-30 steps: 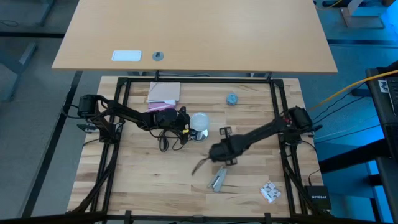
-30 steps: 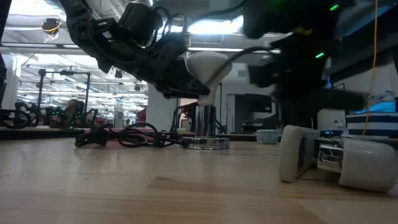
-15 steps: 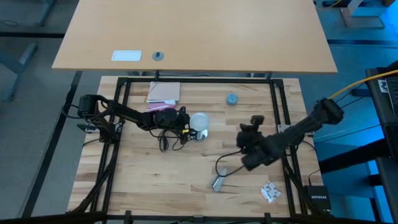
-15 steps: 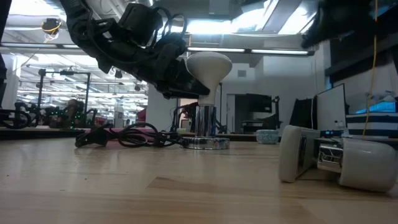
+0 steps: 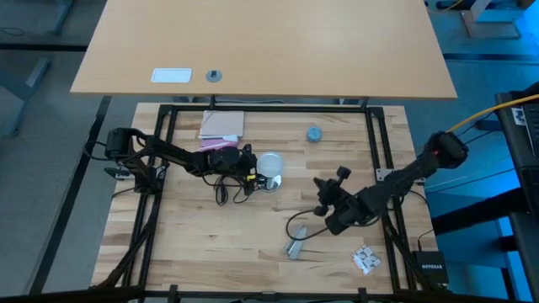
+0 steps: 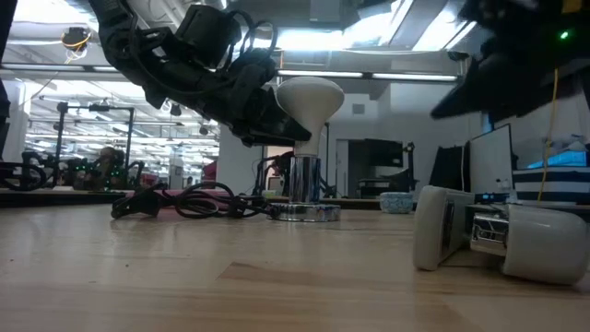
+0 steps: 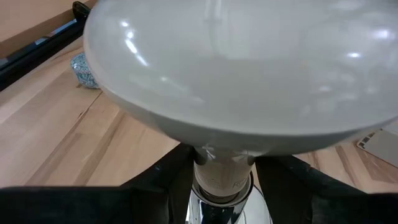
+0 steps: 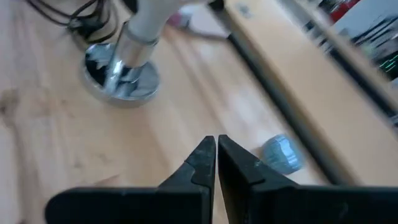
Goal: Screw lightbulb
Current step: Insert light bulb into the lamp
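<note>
Wooden worktop [image 5: 210, 244] carries the silvery socket [image 6: 301, 189], where the left tool [image 6: 277, 124] seemingly grips the lightbulb [image 6: 309, 97] by its neck, mid-screwing; next, more twisting, while the closed, empty right tool [image 8: 216, 163] is on the move.

Blue-grey cap [image 5: 313, 133] lies right of pink papers [image 5: 221, 124].

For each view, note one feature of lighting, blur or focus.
Low view: bright ceiling lights leave the left gripper a dark silhouette.
Left wrist view: glare spots on the lightbulb.
Right wrist view: socket smeared by blur.
High view: evenly lit, sharp.
</note>
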